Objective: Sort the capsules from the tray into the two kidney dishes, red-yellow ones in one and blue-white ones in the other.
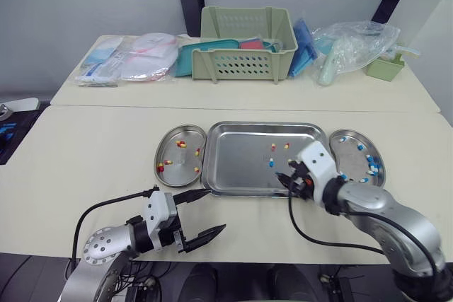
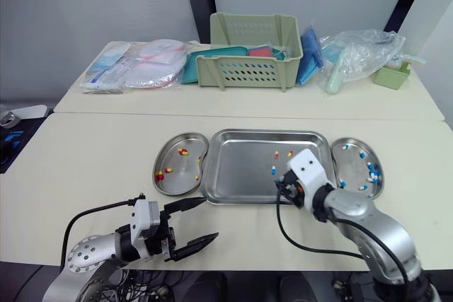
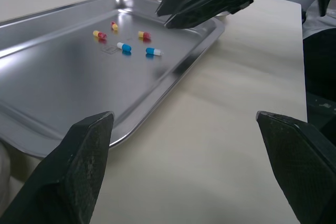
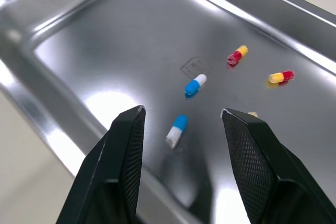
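1. Tool on the right arm (image 4: 182, 113) is hanging low over the tray (image 1: 241, 164), close to its front rim. Its fingers are standing apart, bracketing a blue-white capsule (image 4: 176, 129) that is lying flat on the steel between them.
2. That capsule is looking light, hard-shelled and glossy, so it is likely to skid or roll on the polished floor. Pinching it across its short middle, with both pads closing evenly and gently, seems the safest hold, since the thin shell could dent.
3. A second blue-white capsule (image 4: 195, 85) is lying just beyond the first. Red-yellow capsules (image 4: 237, 55) are sitting farther in.
4. Just beside the tray, the left kidney dish (image 1: 178, 176) is holding red-yellow ones only. On the other side, the right kidney dish (image 1: 352, 153) is holding blue-white ones.
5. The left tool (image 1: 214, 210) is hovering over the counter (image 1: 85, 146) in front of the tray, fingers wide apart and gripping nothing.
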### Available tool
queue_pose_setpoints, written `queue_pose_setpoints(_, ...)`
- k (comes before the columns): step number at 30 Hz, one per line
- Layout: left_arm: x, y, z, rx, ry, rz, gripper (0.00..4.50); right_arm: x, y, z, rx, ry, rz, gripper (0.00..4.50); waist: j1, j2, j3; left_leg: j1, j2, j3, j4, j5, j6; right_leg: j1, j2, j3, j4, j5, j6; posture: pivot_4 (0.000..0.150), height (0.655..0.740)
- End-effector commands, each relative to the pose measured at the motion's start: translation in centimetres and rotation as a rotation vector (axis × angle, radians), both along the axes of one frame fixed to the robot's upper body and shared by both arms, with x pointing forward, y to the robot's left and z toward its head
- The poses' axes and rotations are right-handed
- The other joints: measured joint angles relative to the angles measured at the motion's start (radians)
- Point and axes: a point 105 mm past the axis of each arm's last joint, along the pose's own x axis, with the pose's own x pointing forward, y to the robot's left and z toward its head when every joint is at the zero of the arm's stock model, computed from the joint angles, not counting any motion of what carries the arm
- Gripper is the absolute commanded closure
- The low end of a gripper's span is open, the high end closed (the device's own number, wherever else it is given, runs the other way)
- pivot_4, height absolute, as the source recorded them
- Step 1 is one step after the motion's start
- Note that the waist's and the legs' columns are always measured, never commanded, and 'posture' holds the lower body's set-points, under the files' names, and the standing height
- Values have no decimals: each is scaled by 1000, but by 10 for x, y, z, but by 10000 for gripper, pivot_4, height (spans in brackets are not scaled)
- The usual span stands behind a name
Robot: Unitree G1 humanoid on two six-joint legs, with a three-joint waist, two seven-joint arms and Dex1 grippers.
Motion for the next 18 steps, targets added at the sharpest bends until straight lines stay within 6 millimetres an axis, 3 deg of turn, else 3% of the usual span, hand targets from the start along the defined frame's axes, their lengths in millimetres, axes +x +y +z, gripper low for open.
queue_pose_setpoints(1,-2,-6,7,-4,-31,-17,0,3,5,1,-12,15,-26,19602,0,0,0,0,0,0,0,0,0,-1,0,0,0,0,0,1500,7400)
queue_pose_setpoints(18,-1,-13,7,-18,-26,-2,0,9,5,-21,-111,85,-26,19602,-1,0,0,-1,0,0,0,0,0,-2,0,0,0,0,0,1500,7400)
